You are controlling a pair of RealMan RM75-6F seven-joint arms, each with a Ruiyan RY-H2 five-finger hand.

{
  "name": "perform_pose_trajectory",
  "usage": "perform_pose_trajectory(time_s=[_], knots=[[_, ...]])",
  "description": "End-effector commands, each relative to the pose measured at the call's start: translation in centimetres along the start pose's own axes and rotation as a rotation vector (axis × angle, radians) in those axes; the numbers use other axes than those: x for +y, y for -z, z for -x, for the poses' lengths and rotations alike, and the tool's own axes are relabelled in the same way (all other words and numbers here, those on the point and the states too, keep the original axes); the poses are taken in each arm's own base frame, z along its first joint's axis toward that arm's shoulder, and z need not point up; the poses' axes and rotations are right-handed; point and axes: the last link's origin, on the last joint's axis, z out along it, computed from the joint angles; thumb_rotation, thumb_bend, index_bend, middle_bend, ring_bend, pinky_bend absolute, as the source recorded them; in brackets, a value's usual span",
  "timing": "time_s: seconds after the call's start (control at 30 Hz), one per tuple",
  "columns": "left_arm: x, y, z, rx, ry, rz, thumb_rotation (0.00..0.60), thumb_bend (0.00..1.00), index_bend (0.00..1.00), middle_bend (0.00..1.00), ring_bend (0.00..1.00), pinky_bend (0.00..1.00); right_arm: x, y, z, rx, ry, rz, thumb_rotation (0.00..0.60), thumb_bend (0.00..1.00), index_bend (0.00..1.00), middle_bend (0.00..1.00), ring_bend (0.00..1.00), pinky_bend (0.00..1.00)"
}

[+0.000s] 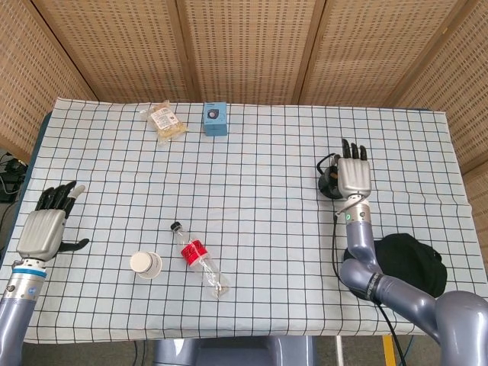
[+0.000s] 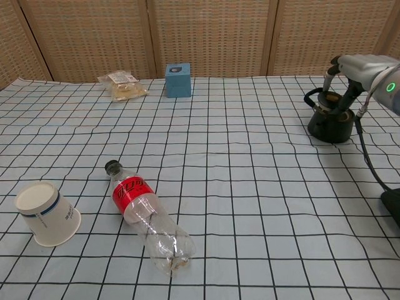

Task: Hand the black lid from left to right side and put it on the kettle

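my right hand (image 1: 353, 177) sits directly over the kettle (image 2: 329, 122) near the worktop's right edge, black lid (image 2: 329, 98) at its mouth; whether i grip it, i cannot tell.

A white cloth with a dark grid (image 1: 252, 160) covers the table. Near its far edge lie a light-blue box (image 1: 215, 119) and a tan snack packet (image 1: 165, 122). Toward the near edge are a white paper cup (image 1: 145, 264) with a blue band and a clear bottle (image 1: 200, 259) with red label and black cap. The kettle (image 2: 330, 122) near the right edge is black, as is the cap (image 1: 396, 263) at the near right corner.
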Motion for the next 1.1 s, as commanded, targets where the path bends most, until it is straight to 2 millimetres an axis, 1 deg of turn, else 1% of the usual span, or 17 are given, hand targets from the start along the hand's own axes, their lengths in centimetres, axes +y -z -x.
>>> perform_pose_trajectory(time_s=[0.03, 0.3, 0.5, 0.77, 0.93, 1.1], knots=[[0.0, 0.0, 0.1, -0.004, -0.003, -0.001, 0.600, 0.07, 0.00, 0.00, 0.00, 0.00, 0.2, -0.2, 0.3, -0.004, 0.021, 0.005, 0.600, 0.48, 0.46, 0.08, 0.00, 0.00], [-0.1, -0.1, 0.3, -0.015, -0.010, -0.009, 0.600, 0.07, 0.00, 0.00, 0.00, 0.00, 0.5, -0.5, 0.4, 0.005, 0.030, 0.015, 0.600, 0.47, 0.45, 0.08, 0.00, 0.00], [-0.1, -0.1, 0.3, -0.024, -0.015, -0.011, 0.600, 0.07, 0.00, 0.00, 0.00, 0.00, 0.9, -0.5, 0.4, 0.002, 0.045, 0.026, 0.600, 0.43, 0.41, 0.06, 0.00, 0.00], [0.0, -0.1, 0.3, -0.034, -0.018, -0.012, 0.600, 0.07, 0.00, 0.00, 0.00, 0.00, 1.3, -0.2, 0.5, -0.010, 0.055, 0.035, 0.600, 0.40, 0.32, 0.03, 0.00, 0.00], [0.1, 0.0, 0.4, -0.036, -0.021, -0.008, 0.600, 0.07, 0.00, 0.00, 0.00, 0.00, 1.3, 0.1, 0.5, -0.012, 0.053, 0.033, 0.600, 0.38, 0.31, 0.02, 0.00, 0.00], [0.1, 0.0, 0.3, -0.033, -0.021, -0.006, 0.600, 0.07, 0.00, 0.00, 0.00, 0.00, 1.2, 0.5, -0.1, 0.007, 0.047, 0.021, 0.600, 0.38, 0.29, 0.01, 0.00, 0.00]])
